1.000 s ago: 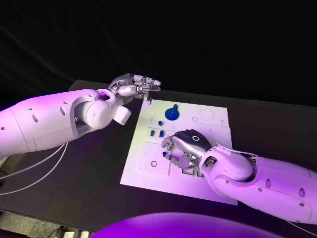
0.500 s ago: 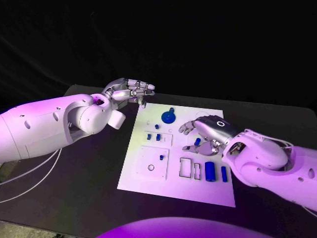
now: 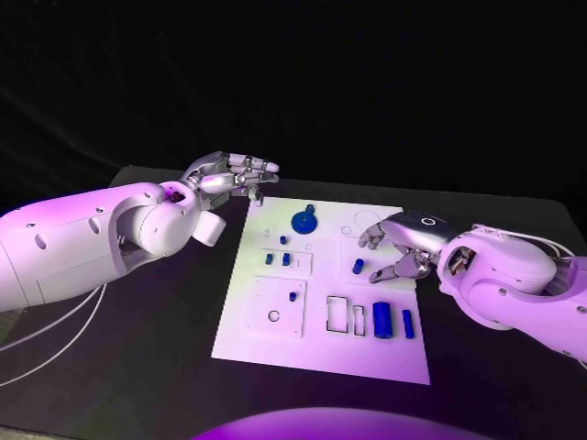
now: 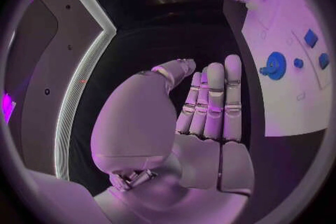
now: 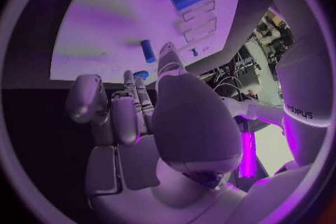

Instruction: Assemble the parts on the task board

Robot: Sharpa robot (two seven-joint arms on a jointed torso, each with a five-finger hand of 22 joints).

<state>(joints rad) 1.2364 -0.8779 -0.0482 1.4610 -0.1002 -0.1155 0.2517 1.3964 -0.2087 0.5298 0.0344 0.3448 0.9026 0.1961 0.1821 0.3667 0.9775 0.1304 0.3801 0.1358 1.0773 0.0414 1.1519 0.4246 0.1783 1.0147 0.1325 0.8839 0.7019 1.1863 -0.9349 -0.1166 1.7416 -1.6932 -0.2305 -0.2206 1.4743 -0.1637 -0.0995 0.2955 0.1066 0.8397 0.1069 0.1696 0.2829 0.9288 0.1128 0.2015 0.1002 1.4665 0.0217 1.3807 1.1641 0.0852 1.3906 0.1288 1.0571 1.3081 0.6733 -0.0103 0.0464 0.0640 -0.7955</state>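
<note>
The board lies in the middle of the black table, and against the picture half a second back the whole view has shifted a little, so the board's small drift is the camera's, not its own. The right hand has moved: it was over the board's middle right, just above a small blue peg, and now sits further toward the board's right edge, above and beside that peg, with its fingers apart and nothing in them. A second ago it was low over the board's centre, covering the slots. Those slots now show plainly: a large blue block and a slimmer blue bar stand side by side near the board's right edge, with two outlined pockets just to their left. In the right wrist view the peg lies on the board beyond the fingertips, apart from them. The left hand hangs off the board's far left corner, much as before, fingers curled inward and holding nothing; in the left wrist view its fingers stand close together. The round blue disc rests near the board's far edge, and two small blue pieces sit below it, unmoved.
</note>
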